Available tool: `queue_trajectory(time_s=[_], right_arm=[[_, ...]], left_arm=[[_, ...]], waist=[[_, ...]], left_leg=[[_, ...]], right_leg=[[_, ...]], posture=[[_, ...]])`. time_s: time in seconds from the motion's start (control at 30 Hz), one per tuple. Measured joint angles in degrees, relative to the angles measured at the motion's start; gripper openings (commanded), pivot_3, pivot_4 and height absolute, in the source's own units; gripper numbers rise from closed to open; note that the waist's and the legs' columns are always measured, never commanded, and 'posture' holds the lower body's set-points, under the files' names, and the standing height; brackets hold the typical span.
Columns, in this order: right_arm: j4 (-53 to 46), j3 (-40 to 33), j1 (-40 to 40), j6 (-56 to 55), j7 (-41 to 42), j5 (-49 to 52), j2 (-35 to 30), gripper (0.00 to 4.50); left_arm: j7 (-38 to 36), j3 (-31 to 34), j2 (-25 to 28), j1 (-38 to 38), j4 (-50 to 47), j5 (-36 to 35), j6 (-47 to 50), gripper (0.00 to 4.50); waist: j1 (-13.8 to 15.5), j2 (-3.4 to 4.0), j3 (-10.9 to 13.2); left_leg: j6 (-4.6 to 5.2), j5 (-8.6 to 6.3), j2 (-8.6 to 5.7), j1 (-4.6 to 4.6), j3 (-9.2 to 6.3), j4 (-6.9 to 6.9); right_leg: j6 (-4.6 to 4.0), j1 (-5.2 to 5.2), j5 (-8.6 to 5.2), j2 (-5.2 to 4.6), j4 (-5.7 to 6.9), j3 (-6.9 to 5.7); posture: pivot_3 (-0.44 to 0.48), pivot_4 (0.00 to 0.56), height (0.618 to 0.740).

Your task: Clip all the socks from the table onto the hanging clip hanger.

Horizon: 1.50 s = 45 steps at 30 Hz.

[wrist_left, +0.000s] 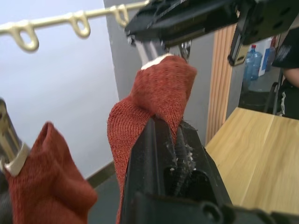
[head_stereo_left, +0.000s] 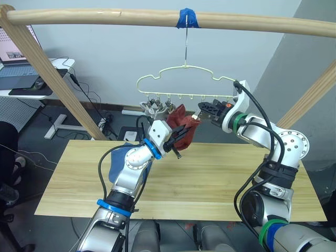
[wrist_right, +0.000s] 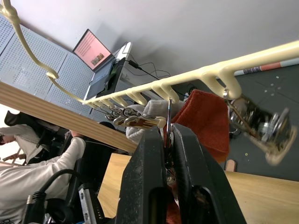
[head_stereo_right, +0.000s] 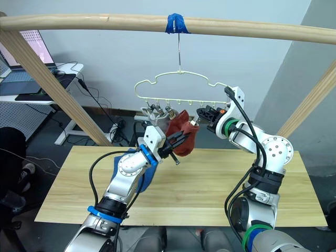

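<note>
As both grippers (head_stereo_left: 176,144) (head_stereo_left: 202,111) clamp — rust-red sock (head_stereo_left: 181,128) under clip hanger (head_stereo_left: 184,84).

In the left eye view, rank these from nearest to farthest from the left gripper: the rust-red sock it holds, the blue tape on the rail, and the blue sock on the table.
1. Rust-red sock: pinched in the left gripper.
2. Blue sock: below on the table, robot's left.
3. Blue tape: high on the rail.

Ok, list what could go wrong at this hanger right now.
The left pincer holds the red sock by a small pinch of fabric, so the sock could slip and fall. The right pincer squeezes a metal clip on the hanger, which hangs freely from one hook; pushing may swing it and make the clip miss the sock.
</note>
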Motion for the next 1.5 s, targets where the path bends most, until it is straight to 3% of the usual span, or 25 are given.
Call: queue_trajectory(time_s=[0.4, 0.43, 0.8, 0.83, 1.13, 1.3, 1.5], right_arm=[[0.75, 1.11, 0.0, -0.75, 0.3, 0.23, -0.29, 0.0], [0.81, 1.14, 0.0, -0.74, 0.42, 0.34, -0.37, 0.67], [0.82, 1.53, 0.73, -0.49, 1.28, 3.55, -1.59, 4.32], [0.88, 1.47, 0.73, -0.5, 1.3, 4.0, -2.1, 4.49], [0.89, -1.8, 1.79, -0.35, -2.66, 14.62, -8.76, 4.49], [-4.9, -0.02, 7.76, -0.78, -4.76, 20.16, -13.67, 4.5], [-13.45, 7.14, 14.56, -5.56, 1.53, 15.16, -18.37, 4.5]], left_arm=[[-0.95, -0.09, 0.08, -0.05, -0.28, -0.04, 0.19, 0.03], [-0.96, -0.09, 0.1, -0.05, -0.28, -0.04, 0.19, 0.0], [-1.07, -0.08, 0.06, -1.29, -0.16, -0.05, 0.2, 0.0], [-1.07, -0.08, 0.02, -1.48, -0.08, -0.05, 0.21, 0.0], [-1.05, -0.14, -1.32, -2.44, 2.34, -0.05, 1.1, 0.0], [-1.88, 0.23, -2.86, -4.47, 6.03, -2.24, 4.58, 1.34], [-7.28, 2.17, 0.95, -3.53, 5.65, -6.53, 9.37, 3.09]], waist=[[0.01, 0.0, 0.0], [0.01, 0.0, 0.0], [0.04, 0.0, 0.0], [0.04, 0.0, 0.0], [-0.01, 0.0, 0.0], [-0.12, -0.01, 0.01], [-1.44, -0.02, 0.02]], left_leg=[[0.0, 0.0, 0.0, -0.01, 0.01, -0.01], [0.0, 0.0, 0.0, -0.02, 0.0, -0.01], [0.0, 0.0, 0.0, -0.03, 0.01, -0.01], [0.0, 0.0, 0.0, -0.03, 0.01, -0.01], [0.0, 0.0, 0.0, -0.05, 0.02, 0.0], [0.01, 0.0, -0.02, -0.13, 0.04, 0.02], [0.01, 0.0, 0.08, -0.11, -0.01, 0.0]], right_leg=[[0.0, -0.02, 0.0, 0.0, 0.0, 0.0], [0.0, -0.02, 0.0, 0.0, 0.0, 0.0], [0.0, -0.03, 0.0, 0.0, 0.0, 0.0], [0.0, -0.03, 0.0, 0.0, 0.0, 0.0], [0.0, -0.04, 0.0, 0.01, -0.01, 0.01], [0.03, -0.08, -0.02, 0.01, -0.03, 0.05], [0.04, -0.11, -0.03, 0.1, 0.0, 0.03]], posture=[[0.011, 0.165, 0.74], [0.011, 0.165, 0.74], [0.006, 0.153, 0.74], [0.003, 0.153, 0.74], [-0.029, 0.156, 0.74], [-0.049, 0.161, 0.74], [-0.026, 0.172, 0.74]])
